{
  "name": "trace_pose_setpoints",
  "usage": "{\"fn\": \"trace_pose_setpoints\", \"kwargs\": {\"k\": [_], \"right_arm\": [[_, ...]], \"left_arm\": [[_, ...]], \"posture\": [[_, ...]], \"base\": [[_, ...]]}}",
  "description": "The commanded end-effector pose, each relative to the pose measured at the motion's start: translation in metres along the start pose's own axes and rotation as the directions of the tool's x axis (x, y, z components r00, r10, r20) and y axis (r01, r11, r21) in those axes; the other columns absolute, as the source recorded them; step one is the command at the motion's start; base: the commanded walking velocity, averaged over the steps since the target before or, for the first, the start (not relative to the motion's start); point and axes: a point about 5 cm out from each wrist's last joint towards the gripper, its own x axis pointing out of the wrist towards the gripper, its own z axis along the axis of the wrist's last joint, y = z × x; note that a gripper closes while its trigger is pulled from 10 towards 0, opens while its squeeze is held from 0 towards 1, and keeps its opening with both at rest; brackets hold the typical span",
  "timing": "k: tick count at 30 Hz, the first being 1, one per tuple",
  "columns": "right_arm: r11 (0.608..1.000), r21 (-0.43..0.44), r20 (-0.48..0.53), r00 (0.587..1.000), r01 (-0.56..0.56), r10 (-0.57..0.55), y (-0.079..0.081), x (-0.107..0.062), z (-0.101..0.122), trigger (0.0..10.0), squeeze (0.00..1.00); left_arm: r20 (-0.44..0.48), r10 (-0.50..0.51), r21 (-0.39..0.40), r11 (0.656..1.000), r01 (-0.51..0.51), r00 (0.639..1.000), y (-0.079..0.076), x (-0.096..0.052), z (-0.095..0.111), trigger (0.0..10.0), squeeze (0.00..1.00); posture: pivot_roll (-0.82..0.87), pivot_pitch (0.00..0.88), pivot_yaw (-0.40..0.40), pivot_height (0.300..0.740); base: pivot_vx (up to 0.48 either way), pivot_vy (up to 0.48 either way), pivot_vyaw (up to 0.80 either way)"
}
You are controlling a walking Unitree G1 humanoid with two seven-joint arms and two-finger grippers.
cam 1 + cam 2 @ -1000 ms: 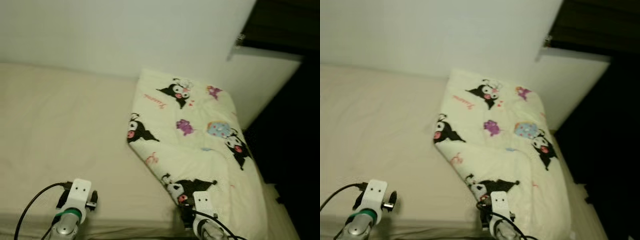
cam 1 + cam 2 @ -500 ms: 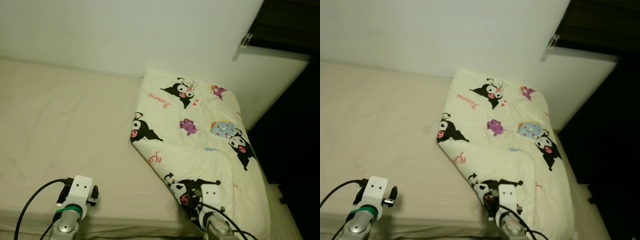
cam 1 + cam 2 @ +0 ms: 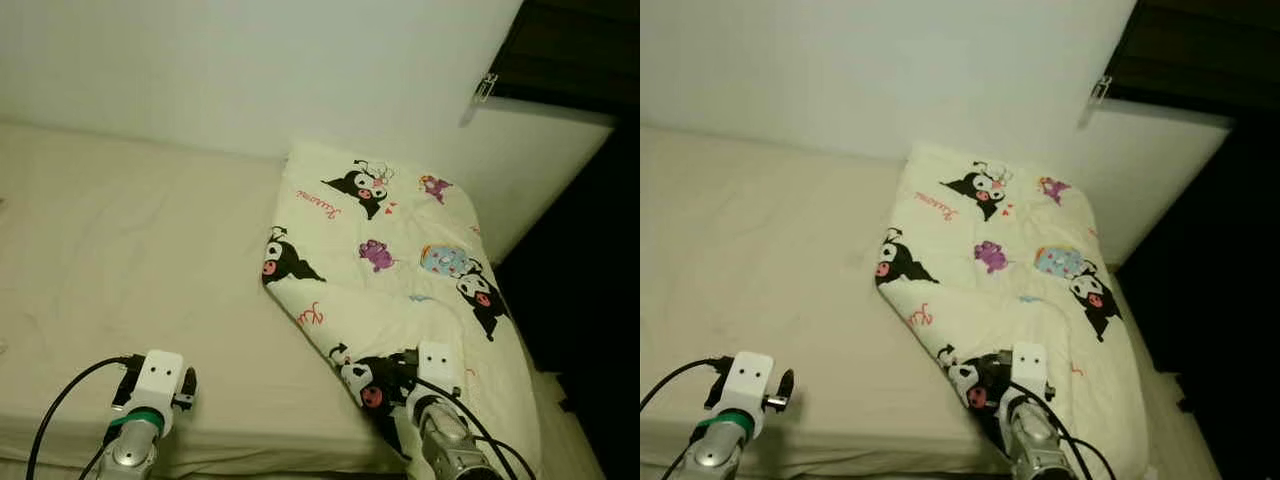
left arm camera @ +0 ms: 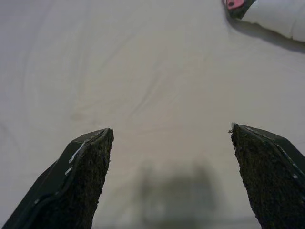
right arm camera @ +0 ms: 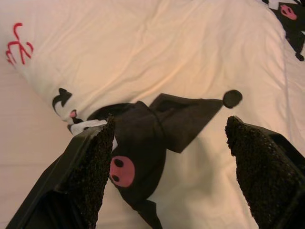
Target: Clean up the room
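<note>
two grippers: both spread wide, holding nothing
cartoon-print quilt point(image 3: 400, 270): right side of bed point(image 3: 120, 260), long axis near-to-far
right gripper point(image 5: 167, 157): just over quilt's near corner, nearer arm
left gripper point(image 4: 171, 162): over bare sheet, quilt to its right

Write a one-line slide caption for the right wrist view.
Right gripper open, its black fingers poised on either side of a black cartoon character printed on the cream quilt lying on the bed.

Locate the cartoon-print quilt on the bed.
In the left eye view, the quilt lies folded on the bed's right side, against the wall, with the right pincer above its near corner.
</note>
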Motion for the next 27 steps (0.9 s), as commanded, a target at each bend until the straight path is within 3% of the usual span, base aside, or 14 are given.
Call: {"fn": "trace_pose_setpoints", "kwargs": {"k": [1,14,23,25,27], "right_arm": [[1.0,0.01,-0.002,1.0,0.023,-0.023,-0.006,0.0,-0.001,10.0,0.0],[1.0,0.013,0.009,1.0,0.028,-0.028,-0.008,0.001,0.003,10.0,0.0],[0.994,0.106,0.197,0.979,0.026,-0.046,-0.016,0.006,0.04,10.0,0.0],[0.986,0.166,0.28,0.957,0.03,-0.077,-0.027,0.01,0.067,10.0,0.0],[0.984,0.177,0.295,0.952,0.032,-0.084,-0.03,0.011,0.073,10.0,0.0]], "left_arm": [[-0.017,-0.008,-0.014,1.0,0.008,1.0,-0.003,-0.004,-0.006,10.0,0.0],[-0.017,-0.002,-0.023,1.0,0.001,1.0,-0.005,-0.006,-0.007,10.0,0.0],[-0.008,0.008,-0.024,1.0,-0.008,1.0,-0.003,-0.009,-0.007,10.0,0.0],[0.008,0.017,-0.035,0.999,-0.017,1.0,-0.001,-0.01,-0.005,10.0,0.0],[0.01,0.019,-0.037,0.999,-0.018,1.0,0.0,-0.01,-0.005,10.0,0.0]], "posture": [[0.09,0.0,-0.063,0.65],[0.09,0.0,-0.073,0.605],[0.09,0.0,-0.075,0.585],[0.09,0.0,-0.076,0.585],[0.09,0.0,-0.076,0.58]], "base": [[0.0,0.0,0.0],[0.0,0.0,0.0],[0.0,0.0,0.0],[0.0,0.0,0.0],[0.0,0.0,0.0]]}}
